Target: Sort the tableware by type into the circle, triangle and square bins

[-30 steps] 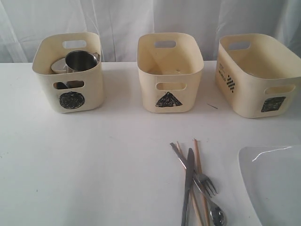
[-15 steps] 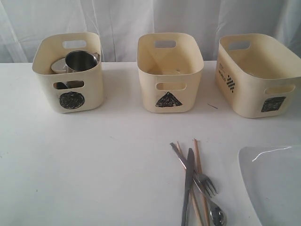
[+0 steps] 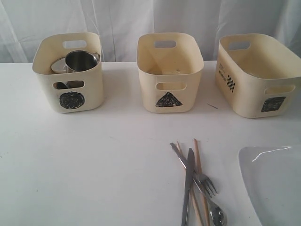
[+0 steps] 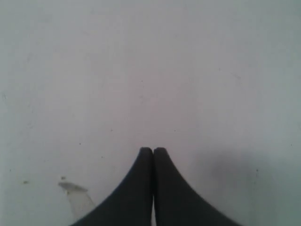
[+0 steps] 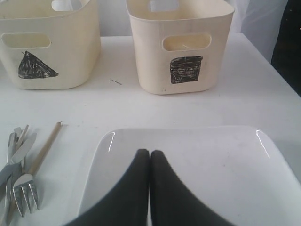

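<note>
Three cream bins stand in a row at the back: the circle bin (image 3: 68, 73) on the left with a steel mug (image 3: 81, 60) inside, the triangle bin (image 3: 169, 73) in the middle, the wider square bin (image 3: 258, 75) on the right. A knife (image 3: 188, 188), fork (image 3: 207, 182), spoon (image 3: 217, 215) and wooden chopsticks (image 3: 199, 165) lie crossed near the front. The large white plate (image 3: 275, 183) sits at the front right. My right gripper (image 5: 150, 152) is shut and empty, over the plate (image 5: 211, 165). My left gripper (image 4: 153, 149) is shut over bare table. Neither gripper shows in the exterior view.
The white table (image 3: 94, 155) backs onto a white curtain (image 3: 122, 19). A small dark sliver (image 3: 212, 106) lies between the triangle and square bins. In the right wrist view the table's edge (image 5: 273, 70) runs close beside the square bin (image 5: 181, 47).
</note>
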Controlling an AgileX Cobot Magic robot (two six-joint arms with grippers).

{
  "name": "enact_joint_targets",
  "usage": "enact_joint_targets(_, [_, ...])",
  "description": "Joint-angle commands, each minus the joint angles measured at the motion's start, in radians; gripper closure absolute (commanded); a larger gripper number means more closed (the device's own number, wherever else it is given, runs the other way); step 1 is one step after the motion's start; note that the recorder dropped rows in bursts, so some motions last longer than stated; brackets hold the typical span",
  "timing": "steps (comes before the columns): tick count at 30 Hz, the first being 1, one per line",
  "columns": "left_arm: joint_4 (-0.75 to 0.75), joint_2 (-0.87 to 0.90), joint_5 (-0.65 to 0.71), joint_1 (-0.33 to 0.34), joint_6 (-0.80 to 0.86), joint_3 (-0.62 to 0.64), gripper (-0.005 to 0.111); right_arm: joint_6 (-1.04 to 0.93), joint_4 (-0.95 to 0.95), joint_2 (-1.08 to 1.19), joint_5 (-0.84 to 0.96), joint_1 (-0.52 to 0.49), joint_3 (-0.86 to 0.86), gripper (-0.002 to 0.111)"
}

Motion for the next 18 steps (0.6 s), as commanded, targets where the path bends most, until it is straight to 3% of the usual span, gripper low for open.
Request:
enact_joint_targets(1, [-0.012,-0.055,0.063,0.114,-0.008,0.002,0.107,0.003,-0.002,-0.002,-0.012,0.000,0.001,0.108])
enact_joint_targets(4, [0.012,-0.234,-0.022,0.236,0.024,0.002,0.107,0.003,-0.002,-0.002,-0.012,0.000,0.001,0.108])
enact_joint_targets(7, [0.069,-0.375,-0.200,0.300,0.110,0.002,0.107,0.003,-0.002,-0.002,-0.012,0.000,0.001,0.108])
enact_joint_targets(11, [0.121,-0.375,-0.389,0.301,0.212,0.002,0.107,0.003,-0.002,-0.002,-0.012,0.000,0.001,0.108])
enact_joint_targets(18, [0.235,-0.344,-0.431,0.281,0.298,0.002,0.107,0.003,-0.002,-0.002,-0.012,0.000,0.001,0.108])
